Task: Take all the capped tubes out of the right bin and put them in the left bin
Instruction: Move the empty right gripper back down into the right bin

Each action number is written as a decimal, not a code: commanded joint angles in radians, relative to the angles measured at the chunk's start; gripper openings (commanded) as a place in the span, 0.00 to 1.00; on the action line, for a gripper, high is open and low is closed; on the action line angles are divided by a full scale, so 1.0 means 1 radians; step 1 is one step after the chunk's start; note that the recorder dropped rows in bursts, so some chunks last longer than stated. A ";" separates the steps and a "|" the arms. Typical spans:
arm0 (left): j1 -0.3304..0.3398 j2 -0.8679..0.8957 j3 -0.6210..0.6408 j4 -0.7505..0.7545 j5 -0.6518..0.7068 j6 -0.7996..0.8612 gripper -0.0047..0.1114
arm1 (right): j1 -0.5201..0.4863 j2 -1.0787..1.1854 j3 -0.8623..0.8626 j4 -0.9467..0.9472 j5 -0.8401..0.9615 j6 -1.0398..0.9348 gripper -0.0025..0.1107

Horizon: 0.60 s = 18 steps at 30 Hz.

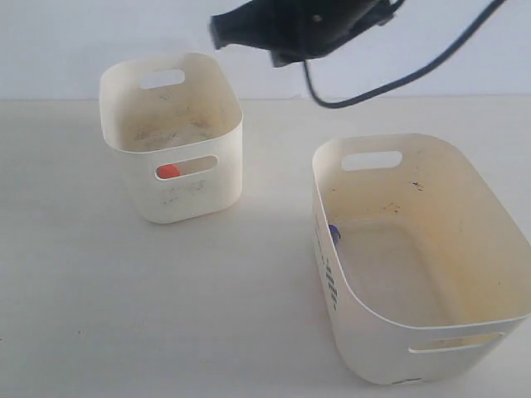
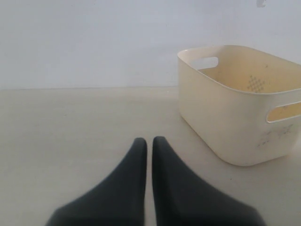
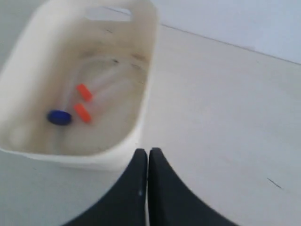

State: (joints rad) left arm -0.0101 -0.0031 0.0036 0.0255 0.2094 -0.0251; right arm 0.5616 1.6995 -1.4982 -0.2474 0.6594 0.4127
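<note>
The left bin (image 1: 133,124), the smaller cream tub, holds capped tubes: two with orange caps (image 3: 84,92) (image 3: 82,113) and one with a blue cap (image 3: 59,117). One orange cap (image 1: 168,172) shows through its front slot. In the right bin (image 1: 465,207), a blue-capped tube (image 1: 333,233) lies against the left wall. My right gripper (image 3: 148,151) is shut and empty, hovering just outside the left bin's rim; its arm (image 1: 299,25) hangs high at the back. My left gripper (image 2: 149,141) is shut and empty, well above the table in front of the left bin (image 2: 221,113).
The pale table (image 1: 108,298) runs back to a white wall. A black cable (image 1: 390,83) loops from the right arm above the right bin.
</note>
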 commanded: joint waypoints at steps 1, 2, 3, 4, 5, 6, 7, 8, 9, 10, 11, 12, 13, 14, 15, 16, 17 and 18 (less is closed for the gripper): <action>0.000 0.003 -0.004 -0.006 -0.007 -0.010 0.08 | -0.069 -0.117 0.050 0.001 0.250 -0.061 0.02; 0.000 0.003 -0.004 -0.006 -0.007 -0.010 0.08 | -0.077 -0.134 0.062 0.009 0.275 -0.077 0.02; 0.000 0.003 -0.004 -0.006 -0.007 -0.010 0.08 | -0.085 -0.157 0.082 0.030 0.297 -0.103 0.02; 0.000 0.003 -0.004 -0.006 -0.007 -0.010 0.08 | -0.097 -0.178 0.108 0.071 0.304 -0.139 0.02; 0.000 0.003 -0.004 -0.006 -0.007 -0.010 0.08 | -0.107 -0.197 0.132 0.139 0.305 -0.183 0.02; 0.000 0.003 -0.004 -0.006 -0.007 -0.010 0.08 | -0.128 -0.210 0.163 0.231 0.308 -0.258 0.02; 0.000 0.003 -0.004 -0.006 -0.007 -0.010 0.08 | -0.155 -0.217 0.193 0.329 0.311 -0.317 0.02; 0.000 0.003 -0.004 -0.006 -0.007 -0.010 0.08 | -0.185 -0.225 0.221 0.409 0.314 -0.349 0.02; 0.000 0.003 -0.004 -0.006 -0.007 -0.010 0.08 | -0.214 -0.230 0.244 0.473 0.318 -0.374 0.02; 0.000 0.003 -0.004 -0.006 -0.007 -0.010 0.08 | -0.238 -0.235 0.264 0.518 0.326 -0.389 0.02; 0.000 0.003 -0.004 -0.006 -0.007 -0.010 0.08 | -0.253 -0.239 0.275 0.542 0.337 -0.402 0.02; 0.000 0.003 -0.004 -0.006 -0.007 -0.010 0.08 | -0.266 -0.242 0.286 0.552 0.356 -0.420 0.02; 0.000 0.003 -0.004 -0.006 -0.007 -0.010 0.08 | -0.277 -0.246 0.292 0.554 0.375 -0.427 0.02; 0.000 0.003 -0.004 -0.006 -0.007 -0.010 0.08 | -0.287 -0.246 0.297 0.551 0.395 -0.432 0.02; 0.000 0.003 -0.004 -0.006 -0.007 -0.010 0.08 | -0.304 -0.249 0.300 0.551 0.416 -0.443 0.02; 0.000 0.003 -0.004 -0.006 -0.007 -0.010 0.08 | -0.317 -0.249 0.300 0.549 0.435 -0.450 0.02; 0.000 0.003 -0.004 -0.006 -0.007 -0.010 0.08 | -0.329 -0.249 0.300 0.547 0.442 -0.455 0.02; 0.000 0.003 -0.004 -0.006 -0.007 -0.010 0.08 | -0.346 -0.251 0.300 0.543 0.446 -0.457 0.02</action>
State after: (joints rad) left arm -0.0101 -0.0031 0.0036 0.0255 0.2094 -0.0251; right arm 0.2523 1.4636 -1.2014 0.2955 1.0795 -0.0182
